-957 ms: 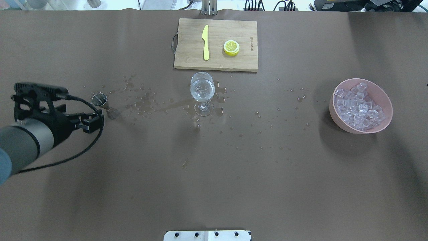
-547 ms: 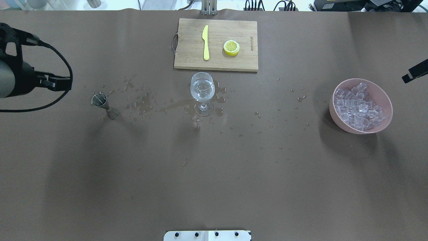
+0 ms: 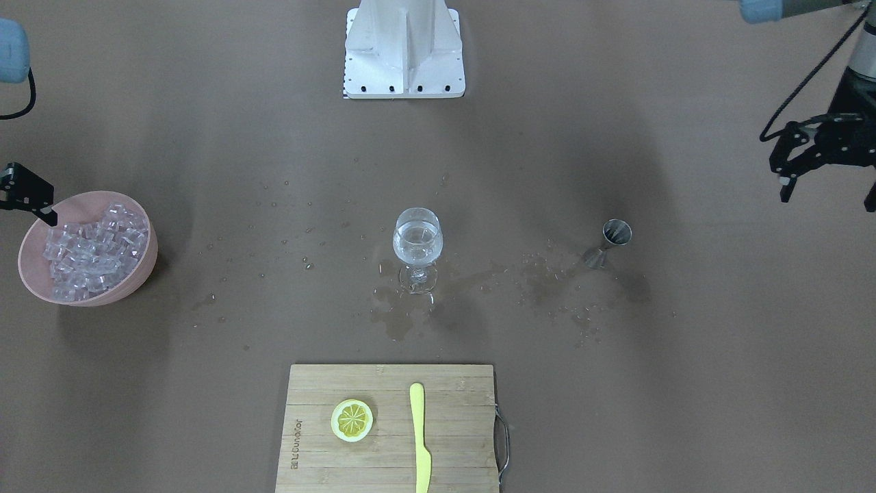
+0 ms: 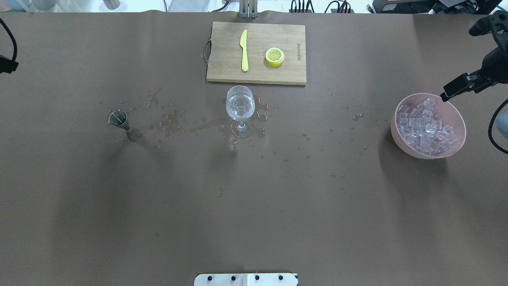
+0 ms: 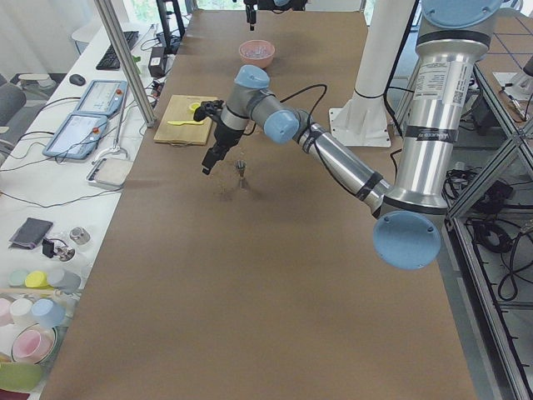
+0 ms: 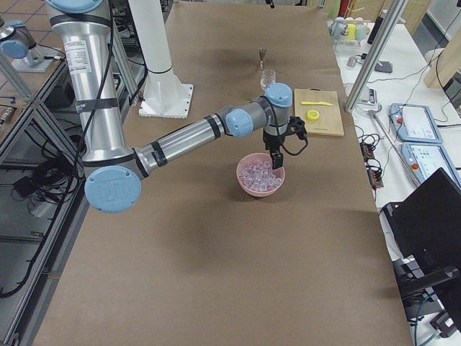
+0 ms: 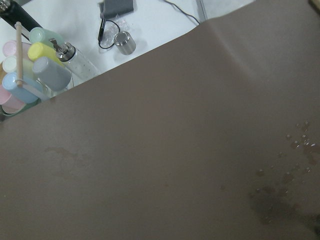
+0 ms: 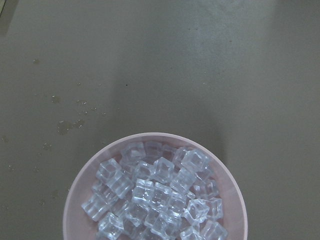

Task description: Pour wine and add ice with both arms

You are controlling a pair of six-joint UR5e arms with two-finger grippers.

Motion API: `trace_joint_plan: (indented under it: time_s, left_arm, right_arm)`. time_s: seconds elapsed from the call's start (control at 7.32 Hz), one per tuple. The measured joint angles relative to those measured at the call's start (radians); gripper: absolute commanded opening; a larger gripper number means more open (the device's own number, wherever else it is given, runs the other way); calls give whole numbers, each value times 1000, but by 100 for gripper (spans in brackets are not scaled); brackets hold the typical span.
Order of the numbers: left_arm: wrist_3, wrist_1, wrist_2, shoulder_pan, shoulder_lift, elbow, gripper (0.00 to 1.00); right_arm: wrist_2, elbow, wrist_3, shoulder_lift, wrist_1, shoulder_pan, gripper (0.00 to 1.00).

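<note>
A stemmed wine glass (image 4: 240, 106) (image 3: 417, 243) stands at the table's middle with a little clear wine in it. To its left stands a steel jigger (image 4: 119, 119) (image 3: 614, 235), free of any gripper. At the right, a pink bowl (image 4: 393, 127) (image 8: 75, 200) is heaped with ice (image 4: 424, 126) (image 8: 155, 195). My left gripper (image 3: 827, 195) hangs open and holds nothing, well away from the jigger near the table's left end. My right gripper (image 4: 446, 94) (image 3: 46, 216) hovers just above the bowl's far rim; I cannot tell how its jaws stand.
A wooden cutting board (image 4: 222, 63) at the back carries a yellow knife (image 4: 244, 49) and a lemon slice (image 4: 274, 56). Spilled drops (image 4: 174, 121) wet the mat between jigger and glass. Coloured cups (image 7: 35, 65) stand beyond the table's back edge, at the left.
My left arm has pulled away from the jigger, out toward the far left edge. My right gripper has come in from the right edge to the bowl's far rim.
</note>
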Motion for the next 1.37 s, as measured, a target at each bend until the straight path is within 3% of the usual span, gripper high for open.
trace_joint_plan:
  time_s: [0.41, 0.96, 1.37]
  left_arm:
    - [-12, 10, -47, -64, -73, 110, 99]
    - [-23, 12, -48, -67, -86, 124, 99]
    - [-23, 12, -47, -68, -89, 126, 99]
  right_arm:
    - [-34, -35, 64, -2, -2, -71, 100]
    - [-65, -131, 96, 23, -1, -133, 99]
    - [-65, -161, 97, 41, -1, -147, 86]
